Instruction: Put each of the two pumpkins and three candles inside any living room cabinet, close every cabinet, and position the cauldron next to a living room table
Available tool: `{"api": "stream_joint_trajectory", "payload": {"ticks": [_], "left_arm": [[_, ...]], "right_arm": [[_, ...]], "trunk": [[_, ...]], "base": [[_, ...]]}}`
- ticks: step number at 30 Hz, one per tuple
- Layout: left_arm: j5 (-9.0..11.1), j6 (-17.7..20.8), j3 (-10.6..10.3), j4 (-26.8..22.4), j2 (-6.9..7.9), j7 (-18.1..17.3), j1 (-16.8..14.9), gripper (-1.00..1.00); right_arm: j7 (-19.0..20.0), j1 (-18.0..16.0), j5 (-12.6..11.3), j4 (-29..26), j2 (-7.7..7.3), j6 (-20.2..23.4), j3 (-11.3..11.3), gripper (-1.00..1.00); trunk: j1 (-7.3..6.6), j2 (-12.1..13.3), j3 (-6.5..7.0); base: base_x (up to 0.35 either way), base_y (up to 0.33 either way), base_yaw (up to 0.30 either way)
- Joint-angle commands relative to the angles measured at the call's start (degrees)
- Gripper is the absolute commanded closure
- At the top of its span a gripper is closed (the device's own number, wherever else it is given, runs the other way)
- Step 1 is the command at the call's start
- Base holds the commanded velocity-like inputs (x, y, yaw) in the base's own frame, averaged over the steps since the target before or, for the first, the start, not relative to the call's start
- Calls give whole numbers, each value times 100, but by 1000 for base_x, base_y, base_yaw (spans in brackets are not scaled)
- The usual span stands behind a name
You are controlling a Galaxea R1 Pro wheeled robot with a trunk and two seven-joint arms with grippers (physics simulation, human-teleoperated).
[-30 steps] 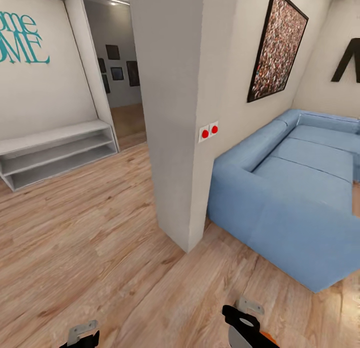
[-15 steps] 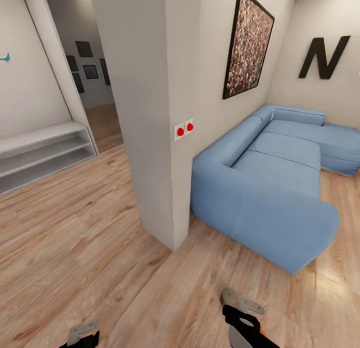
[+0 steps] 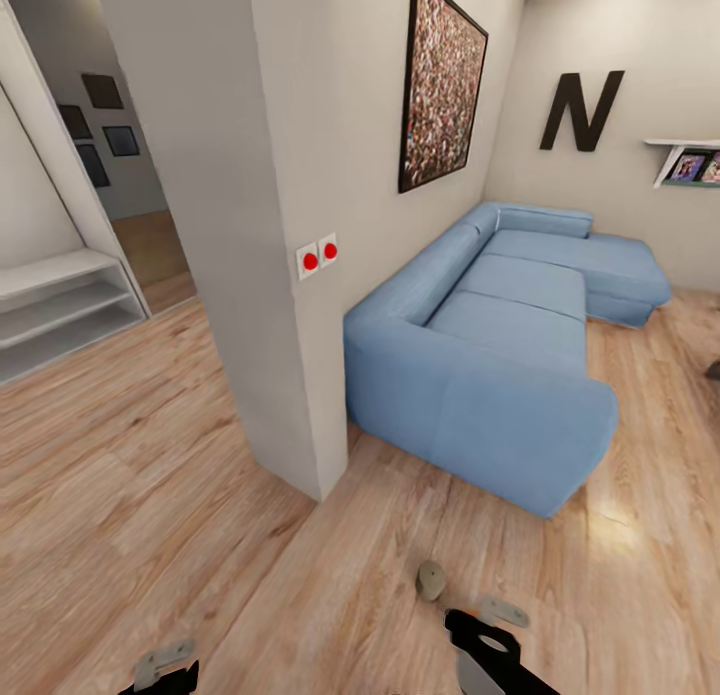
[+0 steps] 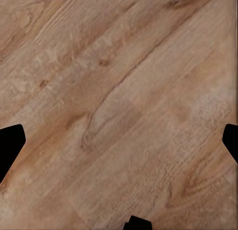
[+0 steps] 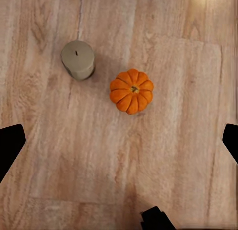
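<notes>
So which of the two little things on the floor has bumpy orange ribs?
The pumpkin. It is round and ribbed with a stem on top; the candle beside it is a smooth grey-beige cylinder.

Light wood-plank floor point(image 3: 150, 495) slightly glossy; blue cloth sofa point(image 3: 500, 375) matt; ribbed orange pumpkin point(image 5: 131, 91) smooth; grey-beige waxy candle point(image 5: 78, 60) matt.

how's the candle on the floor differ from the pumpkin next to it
The candle is a plain grey-beige cylinder with a flat top; the pumpkin is bright orange, ribbed and round with a short stem. The candle looks slightly smaller. Both sit upright on the wood floor, apart, not touching.
</notes>
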Motion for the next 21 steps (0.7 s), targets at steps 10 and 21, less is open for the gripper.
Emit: {"api": "stream_joint_trajectory", "payload": {"ticks": [10, 21], "left_arm": [[26, -14, -49, -5, 4, 33, -1, -100], [26, -14, -49, -5, 4, 33, -1, -100]], "right_arm": [[-26, -7, -68, 2, -1, -40, 35, -100], [-7, -7, -67, -4, 1, -54, 35, -100]], "trunk": [[0, -4, -41], [0, -4, -59]], "base": [[0, 0, -259], [0, 0, -112]]}}
